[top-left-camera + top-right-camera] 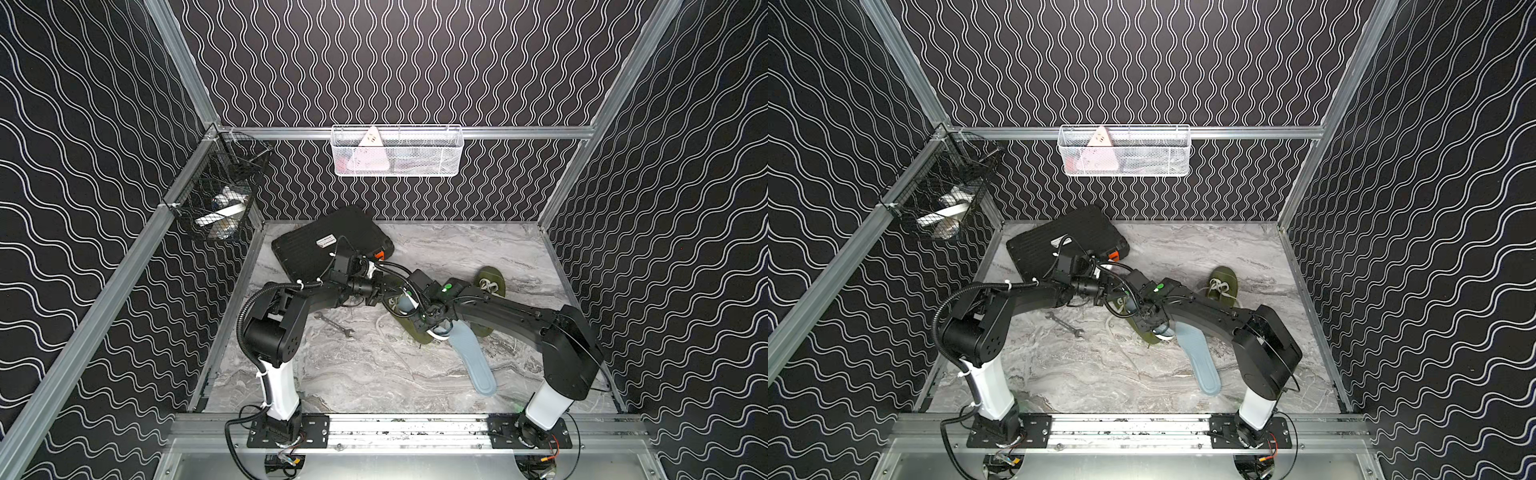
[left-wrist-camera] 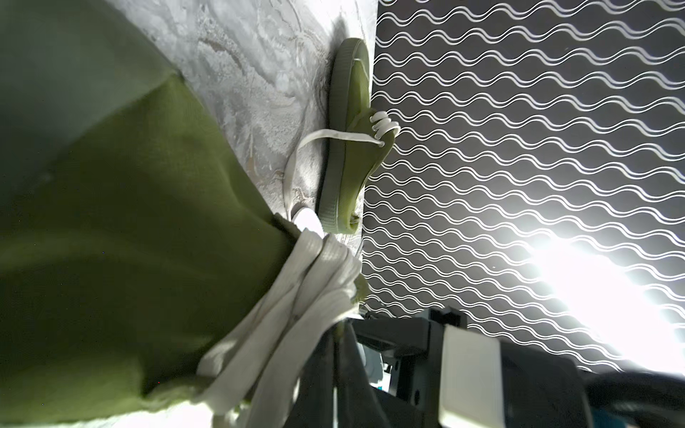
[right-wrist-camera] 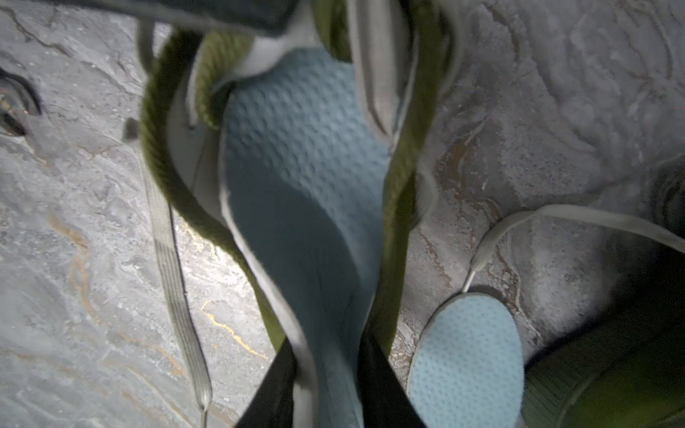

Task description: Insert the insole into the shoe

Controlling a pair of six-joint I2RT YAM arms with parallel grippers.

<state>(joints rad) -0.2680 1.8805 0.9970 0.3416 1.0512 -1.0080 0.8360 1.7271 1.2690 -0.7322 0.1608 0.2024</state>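
Observation:
An olive green shoe (image 1: 417, 332) with white laces lies at the middle of the table, mostly under both arms. My left gripper (image 2: 339, 333) is shut on the shoe at its laced upper edge, with the white laces (image 2: 296, 307) bunched against its fingers. My right gripper (image 3: 328, 355) is part open around a light blue insole (image 3: 304, 178). The front of that insole reaches into the shoe's opening (image 3: 178, 178), under the tongue. In both top views a second light blue insole (image 1: 473, 357) (image 1: 1200, 357) lies loose on the table beside the shoe.
A second olive shoe (image 1: 492, 282) (image 2: 348, 148) lies behind the right arm near the wall. A wrench (image 1: 336, 326) lies left of the shoe and a black case (image 1: 332, 245) sits at the back left. Two wire baskets, white (image 1: 397, 151) and black (image 1: 216, 199), hang on the walls.

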